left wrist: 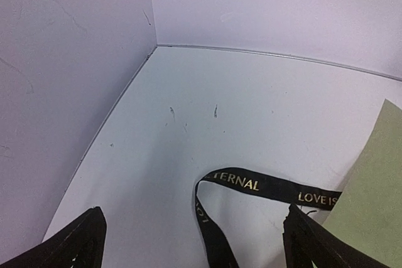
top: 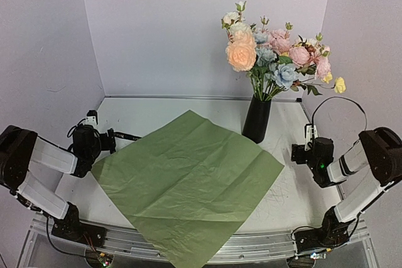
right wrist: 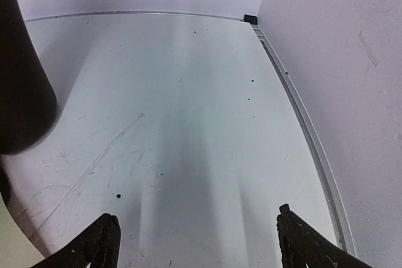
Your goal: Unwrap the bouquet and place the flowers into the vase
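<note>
**Flowers standing in the vase, both arms hovering empty-handed**

The flowers [top: 276, 54] are standing in the black vase [top: 257, 119], their heads fanning out above its mouth in peach, pink, blue, cream and yellow. The vase is sitting upright toward the back of the white table [top: 157, 114]. The green wrapping paper [top: 188, 180] is lying flat and unfolded in front of the vase and to its left, with one edge running close to the vase's foot.

The left gripper [top: 112, 140] is hovering well to the left of the vase, past the paper's far corner, with its fingers spread wide and holding nothing. The right gripper [top: 296, 153] is hovering near the vase on its right, fingers apart and also empty.

The job is looking all but finished, so the step in hand is probably pulling clear. The right gripper should be moving away from the vase rather than across it. The tall bunch looks top-heavy, and a nudge could tip it.

A black ribbon [left wrist: 251, 186] with gold lettering is lying on the table far left of the vase, beside the left gripper, where it could snag a finger. Plain walls are closing in behind the vase and on both sides.
</note>
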